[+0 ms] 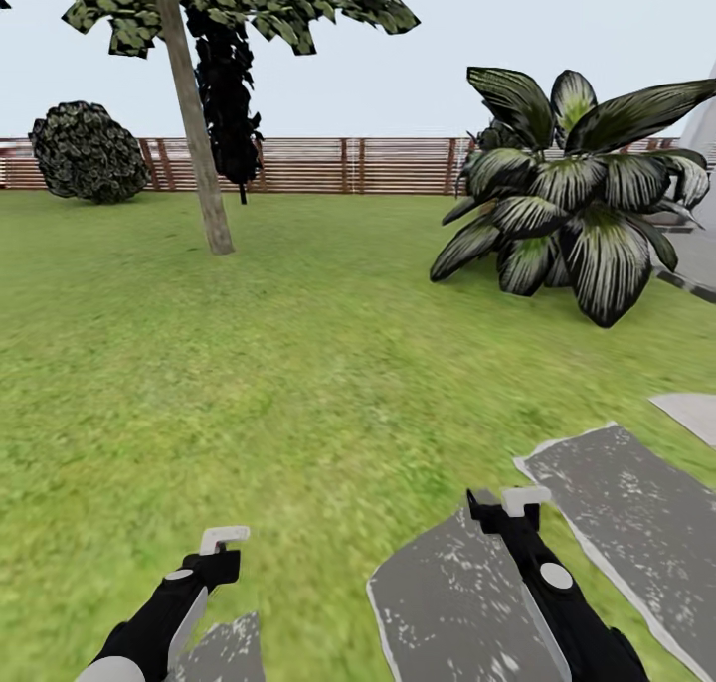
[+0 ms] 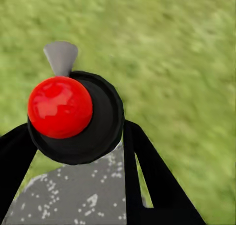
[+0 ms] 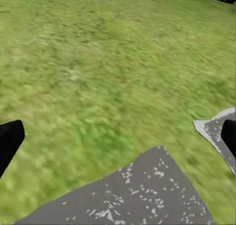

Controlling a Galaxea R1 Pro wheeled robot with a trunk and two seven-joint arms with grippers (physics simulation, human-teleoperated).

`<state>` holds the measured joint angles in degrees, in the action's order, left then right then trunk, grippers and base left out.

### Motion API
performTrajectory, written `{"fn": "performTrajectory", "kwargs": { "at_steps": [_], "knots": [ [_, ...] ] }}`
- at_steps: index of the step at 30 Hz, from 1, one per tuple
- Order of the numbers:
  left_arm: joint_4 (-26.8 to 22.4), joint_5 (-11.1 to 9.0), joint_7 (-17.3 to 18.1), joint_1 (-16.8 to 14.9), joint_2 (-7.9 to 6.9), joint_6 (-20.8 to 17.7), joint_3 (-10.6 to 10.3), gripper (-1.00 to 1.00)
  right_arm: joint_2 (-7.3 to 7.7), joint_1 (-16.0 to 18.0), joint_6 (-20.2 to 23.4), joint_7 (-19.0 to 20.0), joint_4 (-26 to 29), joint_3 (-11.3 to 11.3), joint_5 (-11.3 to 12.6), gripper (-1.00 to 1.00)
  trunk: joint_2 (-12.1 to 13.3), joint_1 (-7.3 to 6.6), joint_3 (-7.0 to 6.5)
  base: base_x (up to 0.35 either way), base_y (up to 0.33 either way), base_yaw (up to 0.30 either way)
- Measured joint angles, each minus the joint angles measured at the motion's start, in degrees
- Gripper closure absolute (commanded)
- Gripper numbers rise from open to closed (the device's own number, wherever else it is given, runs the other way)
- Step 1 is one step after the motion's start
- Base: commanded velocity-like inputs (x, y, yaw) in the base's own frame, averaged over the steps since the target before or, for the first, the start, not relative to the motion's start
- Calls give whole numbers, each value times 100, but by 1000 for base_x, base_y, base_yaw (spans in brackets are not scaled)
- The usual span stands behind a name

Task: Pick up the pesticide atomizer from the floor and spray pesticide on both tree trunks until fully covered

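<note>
Nearest to the robot lie the grey stepping stones (image 1: 467,602), flat slabs with white speckles and irregular edges; I count four of them in the head view, set in the grass (image 1: 298,384). The grass is a soft, blurry green floor.

Two black arms reach forward over these stones. The left claw (image 1: 223,540) sits at the edge of the smallest stone; I cannot tell if its black fingers are spread or pressed together. In the left wrist view a glossy red ball (image 2: 60,107) sits on a round black disc (image 2: 101,119), with one grey nozzle (image 2: 61,56) above it. The right claw (image 1: 524,500) hangs over the middle stones; in the right wrist view its two black fingers (image 3: 10,142) stand far apart at the picture's sides, so it is spread.

Beyond the stones, to the right, grows one plant with broad striped leaves (image 1: 572,205). Left of it stands one tree (image 1: 199,135) with a pale, leaning trunk (image 1: 204,185) and jagged green foliage. Behind it is one black-leaved tree (image 1: 229,95), and further left one round bush (image 1: 88,152). A brown slatted fence (image 1: 348,165) closes the lawn.
</note>
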<state>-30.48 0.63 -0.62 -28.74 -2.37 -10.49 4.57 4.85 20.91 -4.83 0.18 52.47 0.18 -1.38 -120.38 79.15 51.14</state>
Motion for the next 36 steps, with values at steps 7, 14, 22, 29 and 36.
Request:
{"fn": "performTrajectory", "kwargs": {
  "at_steps": [7,14,22,29,36],
  "knots": [
    [4,-1,0,0,0,-8,0,100,2,-1,0,0,0,0,-2,-100,0,0,-41,224,247,217],
    [7,-7,0,-2,-15,-29,7,100,4,-1,-4,-1,0,-2,-6,-100,0,0,-58,227,246,60],
    [8,-10,0,-8,-14,-52,1,100,11,0,-7,-2,54,-19,-20,-100,0,0,-59,229,245,2],
    [8,-10,0,-9,-24,-50,3,100,23,-3,-7,0,29,-23,-20,-100,0,0,-59,230,244,0],
    [8,-12,0,-9,-52,-50,13,100,35,-1,-8,0,18,-22,-12,-100,0,0,-59,233,238,0]
  ]
}}
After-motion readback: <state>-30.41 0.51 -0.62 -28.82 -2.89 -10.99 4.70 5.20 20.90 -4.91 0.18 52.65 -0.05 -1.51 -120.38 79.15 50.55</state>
